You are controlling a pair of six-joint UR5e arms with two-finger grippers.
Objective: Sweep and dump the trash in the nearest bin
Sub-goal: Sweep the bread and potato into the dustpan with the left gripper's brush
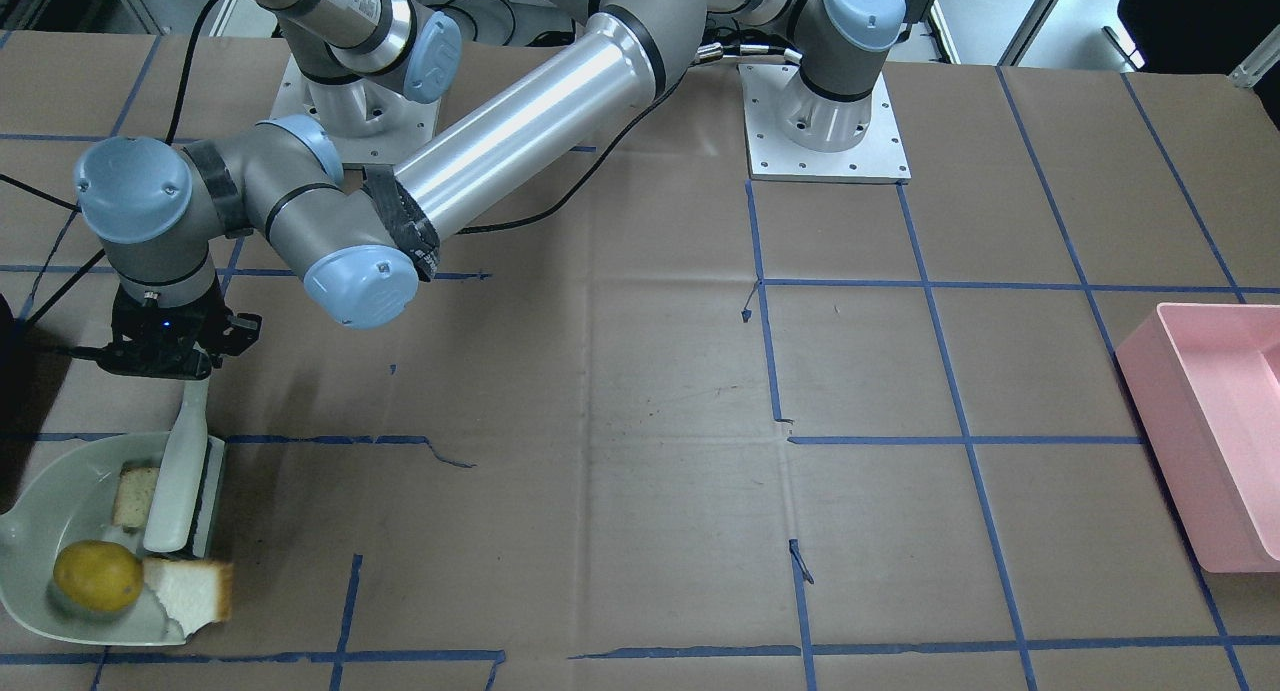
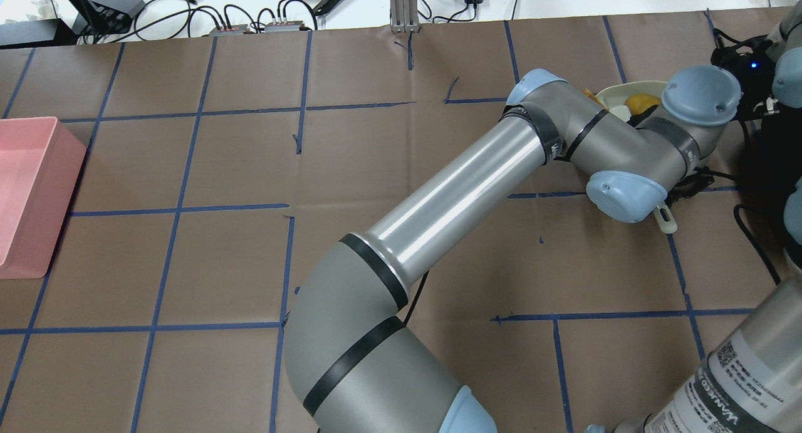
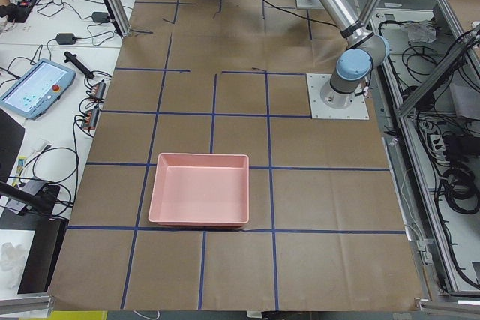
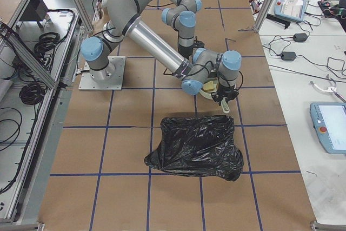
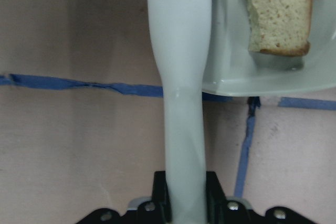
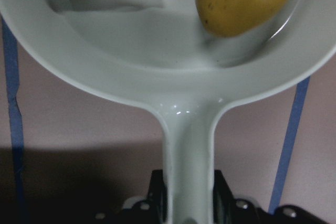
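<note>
Reaching clean across the worktop point(image 1: 620, 421) to the robot's right-hand end, the left arm point(image 1: 520, 121) has the left gripper point(image 5: 185, 199) set narrow round the pale handle of the brush point(image 1: 178, 481), a finger pressed on each side of it. The right gripper point(image 6: 189, 198) is clamped the same way on the handle of the dustpan point(image 1: 55, 501), which lies flat on the brown paper, nearer the operators' long edge than the robot's. The brush stands along the pan's open lip, bristles down. Inside, one piece of bread point(image 1: 134, 493) sits right against the brush, and the potato point(image 1: 97, 575) rests deeper in the pan. The second piece of bread point(image 1: 190, 589) straddles the lip just past the brush's head, its crust out on the paper. The black bag point(image 4: 197, 147) lies slumped near the pan, between it and the worktop's right-hand end edge, with paper showing all round it. The pink bin point(image 1: 1185, 451) is well apart at the opposite end, set in from that end edge. A long run of paper crossed by blue tape point(image 1: 965, 441) stretches between it and the pan. The left arm's silver forearm slants over the robot's side of that stretch.
</note>
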